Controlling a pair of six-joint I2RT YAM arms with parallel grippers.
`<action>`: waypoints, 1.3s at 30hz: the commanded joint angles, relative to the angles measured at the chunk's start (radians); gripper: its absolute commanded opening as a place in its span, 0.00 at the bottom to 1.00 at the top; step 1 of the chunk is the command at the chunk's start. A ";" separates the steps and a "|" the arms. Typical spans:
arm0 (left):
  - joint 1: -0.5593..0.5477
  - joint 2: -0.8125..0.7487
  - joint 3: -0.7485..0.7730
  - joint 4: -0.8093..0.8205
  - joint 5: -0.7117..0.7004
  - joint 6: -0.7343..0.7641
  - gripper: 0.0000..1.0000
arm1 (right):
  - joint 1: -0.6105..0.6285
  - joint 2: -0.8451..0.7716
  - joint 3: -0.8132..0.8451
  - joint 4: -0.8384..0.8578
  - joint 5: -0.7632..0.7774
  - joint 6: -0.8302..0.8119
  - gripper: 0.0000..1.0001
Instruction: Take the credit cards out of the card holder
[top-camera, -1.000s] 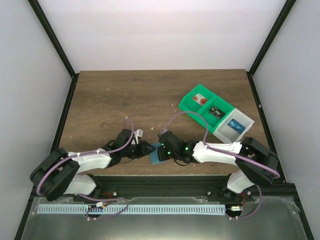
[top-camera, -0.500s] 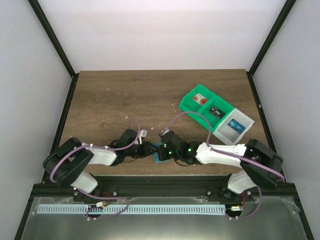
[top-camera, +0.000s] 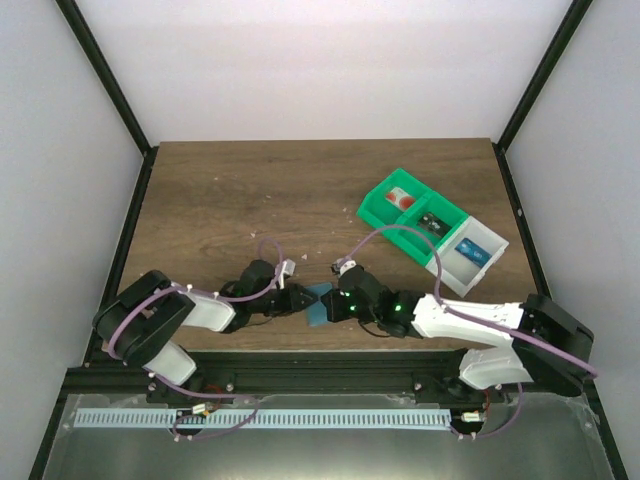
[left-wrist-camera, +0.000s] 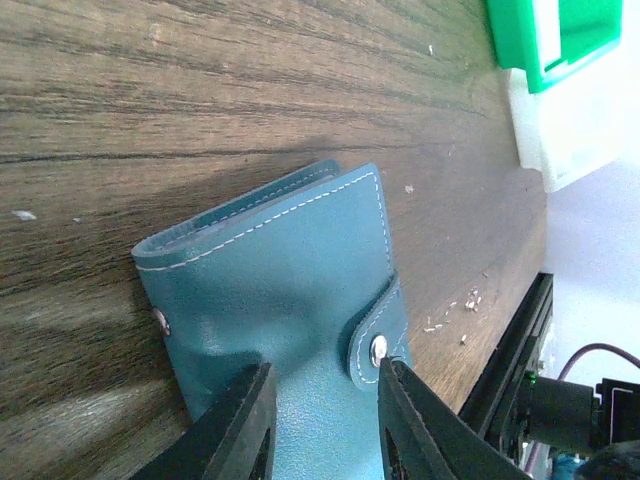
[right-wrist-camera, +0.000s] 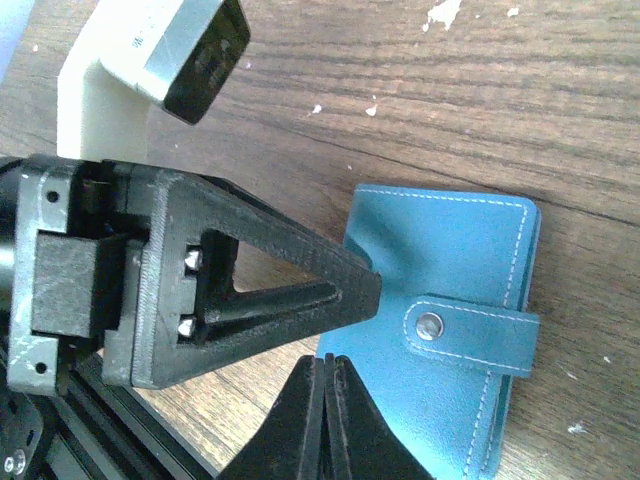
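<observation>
card holder (right-wrist-camera: 445, 325) snapped closed, no cards out yet; left pincer (left-wrist-camera: 322, 420) straddles its edge, right pincer (right-wrist-camera: 325, 425) together.

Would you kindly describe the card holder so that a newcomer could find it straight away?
Look at the near edge of the wooden table, where the two arms meet. Between the left gripper and the right gripper lies the card holder, a small blue stitched wallet, folded and snapped shut, unlike the green-and-white bins farther back.

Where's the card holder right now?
Top view: the card holder lies snapped shut on the table's near edge, between the left gripper and right gripper.
</observation>
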 joint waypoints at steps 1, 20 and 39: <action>0.003 0.045 -0.031 -0.140 -0.048 0.002 0.32 | 0.010 0.016 0.038 -0.059 0.017 -0.025 0.04; 0.004 0.026 -0.033 -0.141 -0.027 -0.049 0.28 | 0.010 0.288 0.257 -0.265 0.094 -0.040 0.20; 0.003 0.078 -0.021 -0.128 -0.013 -0.042 0.28 | 0.036 0.432 0.327 -0.368 0.216 -0.045 0.25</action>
